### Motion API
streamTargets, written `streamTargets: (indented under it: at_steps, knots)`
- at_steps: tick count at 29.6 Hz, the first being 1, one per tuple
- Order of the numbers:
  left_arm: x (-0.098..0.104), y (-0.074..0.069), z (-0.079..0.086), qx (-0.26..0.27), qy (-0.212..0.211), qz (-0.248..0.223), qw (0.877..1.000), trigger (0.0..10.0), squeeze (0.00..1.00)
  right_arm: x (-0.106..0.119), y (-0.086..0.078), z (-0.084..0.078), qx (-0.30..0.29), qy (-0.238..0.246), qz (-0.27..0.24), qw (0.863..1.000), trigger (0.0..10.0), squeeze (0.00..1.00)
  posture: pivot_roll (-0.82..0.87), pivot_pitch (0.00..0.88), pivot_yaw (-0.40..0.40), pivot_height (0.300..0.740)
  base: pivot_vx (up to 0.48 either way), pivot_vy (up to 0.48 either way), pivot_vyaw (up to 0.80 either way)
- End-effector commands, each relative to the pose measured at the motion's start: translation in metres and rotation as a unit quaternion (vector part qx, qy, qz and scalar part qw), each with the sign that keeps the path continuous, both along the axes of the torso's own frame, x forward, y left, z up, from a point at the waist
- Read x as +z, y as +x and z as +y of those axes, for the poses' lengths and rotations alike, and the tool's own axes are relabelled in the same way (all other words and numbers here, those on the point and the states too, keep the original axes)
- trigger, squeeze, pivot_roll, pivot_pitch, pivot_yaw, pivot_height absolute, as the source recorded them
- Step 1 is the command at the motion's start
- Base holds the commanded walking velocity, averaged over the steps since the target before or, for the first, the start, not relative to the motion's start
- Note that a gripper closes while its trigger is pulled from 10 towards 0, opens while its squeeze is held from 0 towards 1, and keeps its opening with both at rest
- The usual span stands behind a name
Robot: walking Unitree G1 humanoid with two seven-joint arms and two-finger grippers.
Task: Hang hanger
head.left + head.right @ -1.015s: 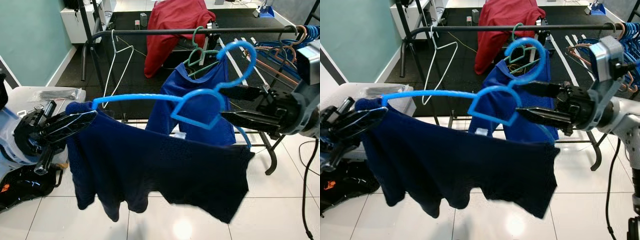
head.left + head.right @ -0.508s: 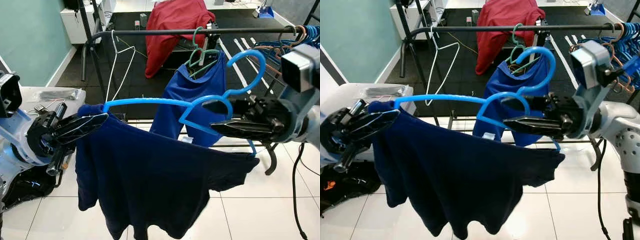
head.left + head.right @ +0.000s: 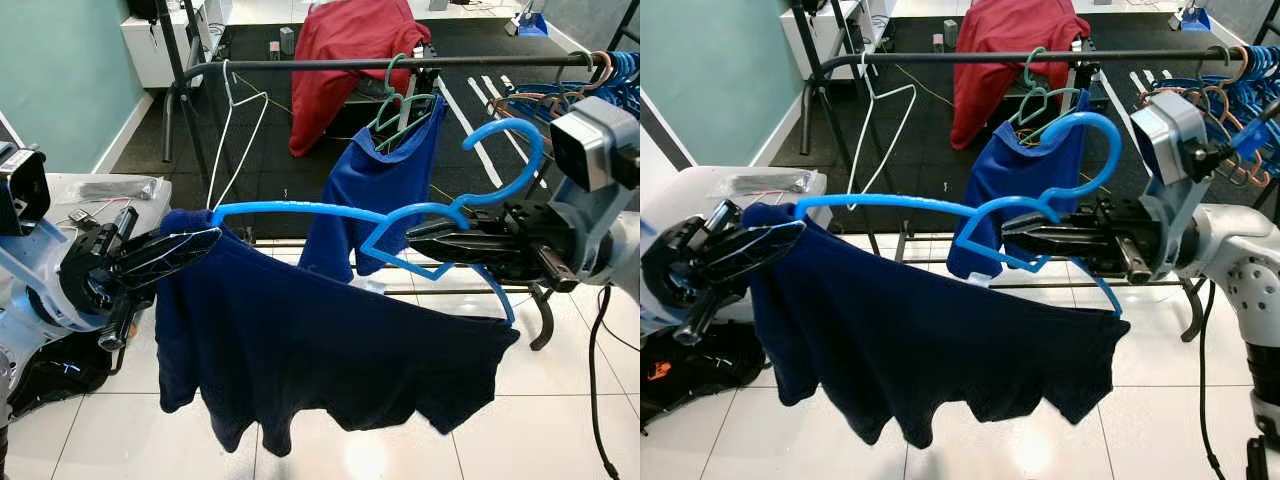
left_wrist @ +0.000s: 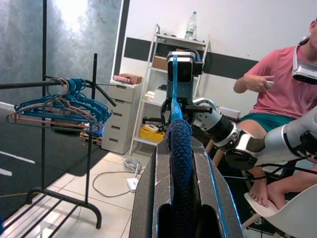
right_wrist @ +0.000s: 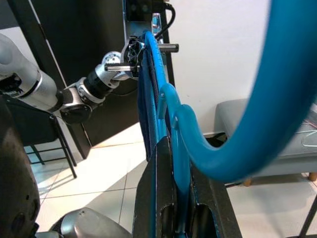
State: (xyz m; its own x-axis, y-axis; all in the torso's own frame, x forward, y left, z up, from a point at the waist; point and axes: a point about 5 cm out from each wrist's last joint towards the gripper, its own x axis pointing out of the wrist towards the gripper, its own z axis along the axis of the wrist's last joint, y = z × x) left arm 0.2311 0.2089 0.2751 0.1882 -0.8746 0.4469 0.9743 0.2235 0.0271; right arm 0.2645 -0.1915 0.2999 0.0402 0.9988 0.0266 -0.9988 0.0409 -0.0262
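A blue plastic hanger [image 3: 300, 210] carries a navy shirt [image 3: 320, 340] and hangs level between my two grippers, in front of and below the black rack rail [image 3: 300, 64]. My left gripper [image 3: 205, 240] is shut on the hanger's left end, which is wrapped in the navy shirt [image 4: 181, 163]. My right gripper [image 3: 420, 236] is shut on the hanger's neck [image 5: 179, 148], just under its hook [image 3: 512, 160]. The hook curves up to the right, clear of the rail.
On the rail hang a blue shirt on a green hanger [image 3: 375, 190] and a white wire hanger [image 3: 235, 110], with a red garment [image 3: 345, 50] behind. Blue and copper hangers [image 3: 580, 90] cluster at the right. A person [image 4: 282, 94] sits behind me.
The hanger has shifted a little to the right, my right gripper has moved left along it to close on it, and the hook now sits lower. The shirt's hem has swung beneath it.
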Motion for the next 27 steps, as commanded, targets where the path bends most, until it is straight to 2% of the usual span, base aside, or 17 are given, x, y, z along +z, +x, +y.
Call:
streamTargets:
  at_steps: [1,3,4,6,7,14,16,18,20,22,23,24,25,27]
  knots:
    - [0.005,-0.002,-0.001,-0.001,-0.005,-0.019,1.0,0.0,0.0,-0.003,0.001,0.001,-0.006,-0.015,-0.002,1.0,0.0,0.0,-0.14,0.106,0.033,0.74,0.0,0.0,0.0]
    - [0.005,-0.002,-0.001,-0.001,-0.005,-0.019,1.0,0.0,0.0,-0.003,0.002,0.0,-0.013,-0.017,-0.004,1.0,0.0,0.0,-0.14,0.107,0.034,0.74,0.0,0.0,0.0]
    - [0.005,-0.002,-0.001,0.008,-0.003,-0.018,1.0,1.9,0.0,-0.003,0.002,-0.001,-0.015,-0.017,-0.006,1.0,0.0,0.0,-0.14,0.107,0.033,0.74,0.0,0.0,0.0]
    - [0.005,-0.002,-0.001,0.008,-0.003,-0.018,1.0,1.9,0.0,-0.003,0.002,-0.001,-0.015,-0.017,-0.006,1.0,0.0,0.0,-0.14,0.107,0.033,0.74,0.0,0.0,0.0]
    - [0.004,-0.001,0.0,0.017,-0.001,-0.017,1.0,10.0,0.0,-0.002,0.001,-0.003,-0.016,-0.013,-0.006,1.0,0.0,0.0,-0.14,0.108,0.032,0.74,0.0,0.0,0.0]
    - [0.001,0.0,0.015,0.044,-0.01,-0.007,0.999,10.0,0.0,0.01,-0.004,-0.013,-0.019,0.015,-0.014,1.0,0.0,0.0,-0.14,0.11,0.033,0.74,0.0,0.0,0.0]
    - [-0.001,-0.002,0.025,0.054,-0.011,-0.002,0.998,10.0,0.0,0.014,-0.005,-0.017,-0.023,0.02,-0.019,0.999,0.0,0.0,-0.15,0.11,0.034,0.74,0.0,0.0,0.0]
    - [-0.001,-0.002,0.025,0.054,-0.011,-0.002,0.998,10.0,0.0,0.014,-0.005,-0.017,-0.023,0.02,-0.019,0.999,0.0,0.0,-0.15,0.11,0.034,0.74,0.0,0.0,0.0]
    - [-0.002,-0.001,0.037,0.072,-0.016,0.01,0.997,10.0,0.0,0.018,-0.007,-0.02,-0.024,0.023,-0.023,0.999,0.0,0.0,-0.14,0.107,0.032,0.74,0.0,0.0,0.0]
    - [-0.002,-0.001,0.037,0.072,-0.016,0.01,0.997,10.0,0.0,0.018,-0.007,-0.02,-0.024,0.023,-0.023,0.999,0.0,0.0,-0.14,0.107,0.032,0.74,0.0,0.0,0.0]
    - [-0.002,-0.001,0.041,0.081,-0.02,0.016,0.996,10.0,0.12,0.019,-0.007,-0.021,-0.024,0.024,-0.024,0.999,0.0,0.0,-0.14,0.106,0.032,0.74,0.0,0.0,0.0]
    - [-0.002,-0.001,0.041,0.081,-0.02,0.016,0.996,10.0,0.12,0.019,-0.007,-0.021,-0.024,0.024,-0.024,0.999,0.0,0.0,-0.14,0.106,0.032,0.74,0.0,0.0,0.0]
    - [-0.002,-0.001,0.04,0.073,-0.024,0.021,0.997,10.0,1.0,0.018,-0.007,-0.02,-0.023,0.023,-0.024,0.999,0.0,0.0,-0.14,0.105,0.033,0.74,0.0,0.0,0.0]
    - [-0.002,-0.001,0.039,0.076,-0.022,0.021,0.997,10.0,1.0,0.017,-0.007,-0.019,-0.022,0.023,-0.024,0.999,0.0,0.0,-0.14,0.105,0.033,0.74,0.0,0.0,0.0]
